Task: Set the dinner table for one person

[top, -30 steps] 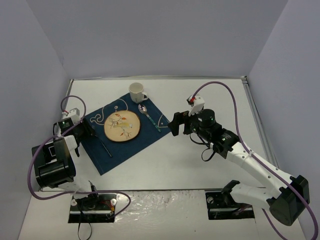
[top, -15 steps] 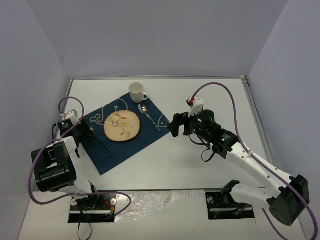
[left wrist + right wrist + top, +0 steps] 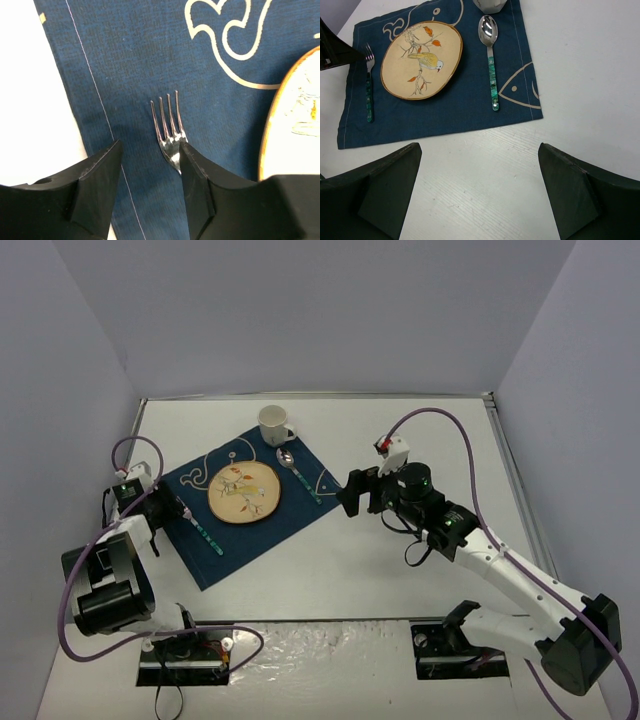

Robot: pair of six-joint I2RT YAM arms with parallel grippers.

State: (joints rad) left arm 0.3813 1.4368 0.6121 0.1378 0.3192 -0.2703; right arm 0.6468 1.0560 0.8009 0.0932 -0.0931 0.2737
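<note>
As the empty left gripper [image 3: 150, 150], jaws half parted, straddles the fork [image 3: 170, 142] (right gripper [image 3: 479, 150] gapes, empty), a finger [image 3: 202, 195] could drag it.

White dinner table [image 3: 570, 75]; navy placemat [image 3: 460, 107], cream lines; tan bird-painted plate [image 3: 421, 60]; green-handled fork [image 3: 369, 90], spoon [image 3: 490, 55].

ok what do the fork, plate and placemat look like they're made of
Fork: polished metal head, probably steel, going by the mirror glints on the tines; mottled green handle, maybe resin or enamel. Plate: likely glazed ceramic, cream with a painted bird and darker rim. Placemat: matte dark blue woven cloth, stitched hem visible.
</note>
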